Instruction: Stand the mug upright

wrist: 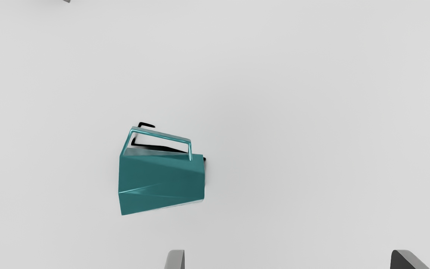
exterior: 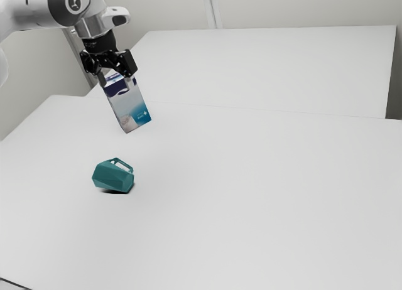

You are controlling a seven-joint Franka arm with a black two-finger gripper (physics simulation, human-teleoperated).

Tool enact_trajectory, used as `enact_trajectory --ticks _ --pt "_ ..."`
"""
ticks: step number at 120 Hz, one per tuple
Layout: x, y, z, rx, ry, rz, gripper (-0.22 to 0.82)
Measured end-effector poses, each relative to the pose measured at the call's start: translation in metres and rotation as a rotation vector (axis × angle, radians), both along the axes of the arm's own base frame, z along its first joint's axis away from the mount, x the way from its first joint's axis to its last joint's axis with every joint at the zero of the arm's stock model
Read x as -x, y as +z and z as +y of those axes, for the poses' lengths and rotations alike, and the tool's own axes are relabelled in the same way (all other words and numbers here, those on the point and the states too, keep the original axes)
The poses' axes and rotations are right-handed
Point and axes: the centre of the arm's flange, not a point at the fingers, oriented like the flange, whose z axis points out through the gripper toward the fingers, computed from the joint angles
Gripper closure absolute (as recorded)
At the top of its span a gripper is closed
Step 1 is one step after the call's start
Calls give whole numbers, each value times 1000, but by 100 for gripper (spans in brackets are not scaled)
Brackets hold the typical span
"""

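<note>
My gripper is up in the exterior view's upper left, above the table and well apart from the mug. A teal faceted mug lies on its side on the table, its looped handle turned upward. From the wrist view, the same mug is below my hand, wider at one end than the other, with the handle standing out along one side. The gripper is open there, its two fingertips far apart and nothing between them.
A white and blue carton stands behind the mug, partly hidden at its top by the gripper in the exterior view. The white table stretches toward the exterior view's right, with another white surface beyond it.
</note>
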Motion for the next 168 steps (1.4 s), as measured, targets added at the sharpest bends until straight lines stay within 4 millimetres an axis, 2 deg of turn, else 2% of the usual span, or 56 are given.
enact_trajectory --ticks 39,64,83,94,113,128,134,147,168 --pt "5 -3 1 3 1 12 0" --pt "46 -2 1 76 2 41 0" --pt "60 -23 10 232 -19 79 0" --pt "67 -31 38 291 1 98 0" --pt "82 -42 123 358 109 99 0" --pt "88 -77 189 442 193 112 0" --pt "86 -93 199 476 193 119 0" --pt "70 -120 194 530 141 134 0" --pt "74 -166 236 630 143 120 0"
